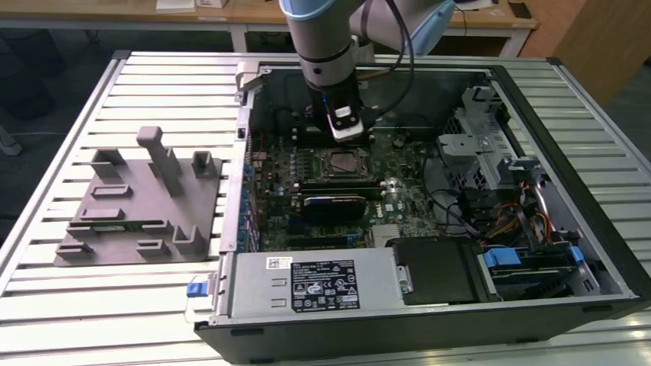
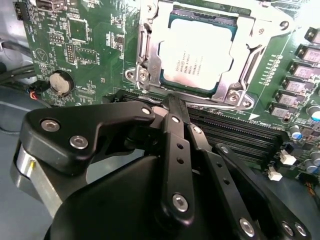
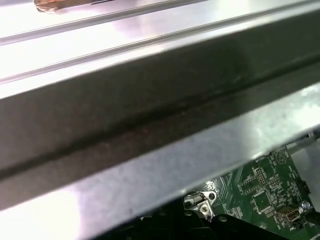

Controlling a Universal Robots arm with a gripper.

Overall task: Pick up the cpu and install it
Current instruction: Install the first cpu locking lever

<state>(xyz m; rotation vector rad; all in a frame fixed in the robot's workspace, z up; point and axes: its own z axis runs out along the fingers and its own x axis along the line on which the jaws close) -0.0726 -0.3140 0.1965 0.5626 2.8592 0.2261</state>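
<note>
The cpu (image 2: 197, 52), a silvery-white square chip, lies flat inside the metal-framed socket (image 2: 145, 60) on the green motherboard (image 2: 85, 45). In the second wrist view my gripper (image 2: 171, 106) hangs just off the socket's edge, over the black memory slots (image 2: 240, 135), apart from the chip and holding nothing that I can see. In the exterior view the gripper (image 1: 346, 136) stands upright just above the socket (image 1: 341, 162) inside the open computer case (image 1: 244, 114).
A grey fixture plate (image 1: 133, 206) with upright posts lies outside the case on the exterior view's left. The power supply (image 1: 315, 282) fills the case's front, with drive bays and cables (image 1: 508, 221) on the right. The case's metal wall (image 3: 150, 125) is close to the wrist.
</note>
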